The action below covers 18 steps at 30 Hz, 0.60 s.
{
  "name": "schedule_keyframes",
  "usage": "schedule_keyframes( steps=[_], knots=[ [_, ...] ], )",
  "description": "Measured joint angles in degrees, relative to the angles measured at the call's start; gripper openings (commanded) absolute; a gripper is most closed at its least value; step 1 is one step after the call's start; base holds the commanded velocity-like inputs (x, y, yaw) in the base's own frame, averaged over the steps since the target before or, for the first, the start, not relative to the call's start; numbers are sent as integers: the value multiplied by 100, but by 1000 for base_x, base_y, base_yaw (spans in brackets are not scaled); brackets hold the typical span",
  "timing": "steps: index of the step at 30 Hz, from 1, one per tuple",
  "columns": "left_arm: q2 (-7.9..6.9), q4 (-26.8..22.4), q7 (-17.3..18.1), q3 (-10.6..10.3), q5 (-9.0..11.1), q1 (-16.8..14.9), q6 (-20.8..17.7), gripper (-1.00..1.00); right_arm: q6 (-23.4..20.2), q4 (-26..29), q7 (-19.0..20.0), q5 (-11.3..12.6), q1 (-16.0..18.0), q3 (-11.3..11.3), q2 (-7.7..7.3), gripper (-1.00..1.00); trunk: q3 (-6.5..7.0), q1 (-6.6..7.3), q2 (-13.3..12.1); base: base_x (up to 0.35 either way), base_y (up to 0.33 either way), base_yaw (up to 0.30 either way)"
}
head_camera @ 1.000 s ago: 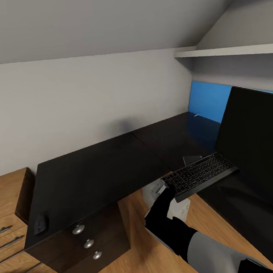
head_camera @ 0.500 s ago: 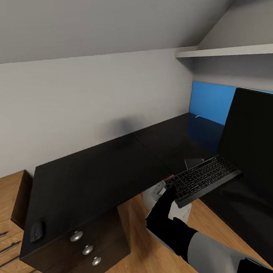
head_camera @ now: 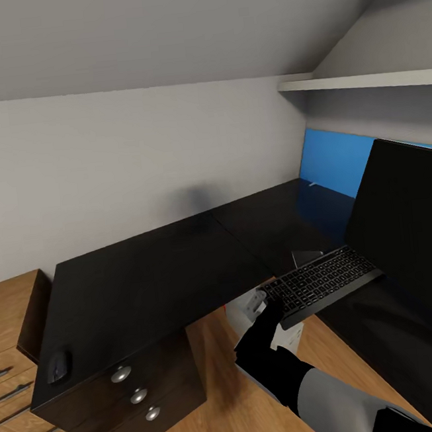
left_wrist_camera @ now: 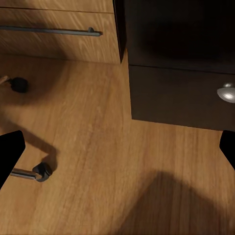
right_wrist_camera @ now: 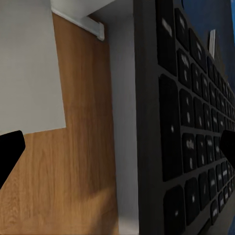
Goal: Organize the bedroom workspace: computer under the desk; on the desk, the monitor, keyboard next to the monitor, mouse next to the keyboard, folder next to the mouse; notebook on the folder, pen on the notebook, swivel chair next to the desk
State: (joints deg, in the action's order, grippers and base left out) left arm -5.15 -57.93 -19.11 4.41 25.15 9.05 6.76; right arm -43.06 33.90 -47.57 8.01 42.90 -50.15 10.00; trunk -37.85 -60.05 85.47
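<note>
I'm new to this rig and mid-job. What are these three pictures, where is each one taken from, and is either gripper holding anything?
This is a wheeled robot with two arms. The big picture comes from its head camera, looking down at the black desk. The desk carries the monitor, the keyboard and, at its drawer-end corner, the mouse. The other two pictures come from a camera on each wrist. The right gripper is open at the keyboard's end and holds nothing. The left gripper hangs open over the wooden floor, near a desk drawer.

monitor [head_camera: 406,222] cut off, computer [head_camera: 270,323] mostly hidden
</note>
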Motion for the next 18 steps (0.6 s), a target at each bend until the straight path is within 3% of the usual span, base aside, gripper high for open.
schedule_keyframes(
  steps=[18],
  knots=[
    [0,-9,1,0,8,-2,0,100,0,-28,-17,0,3,3,0,100,0,0,0,0,0,0]
  ],
)
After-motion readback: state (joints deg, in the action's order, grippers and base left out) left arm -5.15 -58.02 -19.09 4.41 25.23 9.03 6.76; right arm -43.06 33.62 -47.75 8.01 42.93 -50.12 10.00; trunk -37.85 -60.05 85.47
